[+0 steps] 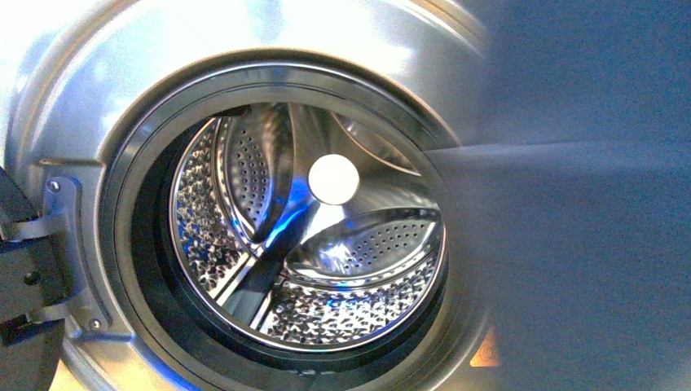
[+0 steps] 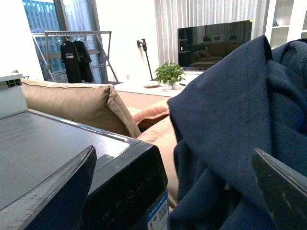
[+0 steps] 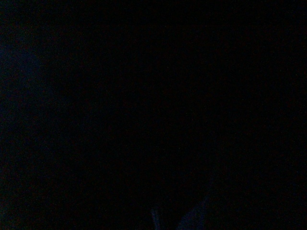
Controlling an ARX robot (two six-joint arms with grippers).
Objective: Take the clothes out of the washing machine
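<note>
Front view: clothes [image 1: 587, 244] out of the washing machine [image 1: 73, 106], blurred, close against the lens on the right. Left claw [image 2: 172, 151] spread wide, gripping nothing, fabric just beyond. Right claw: cannot tell, wrist view dark. Likely trouble: weak hold, garment slipping free, or hem catching on porthole rim [image 1: 138, 269].

I could read no words. The washer [image 1: 81, 98] bore an orange warning sticker [image 1: 486, 352], partly hidden. My left wrist camera showed its blue-white label [image 2: 158, 214], print too small to read.
</note>
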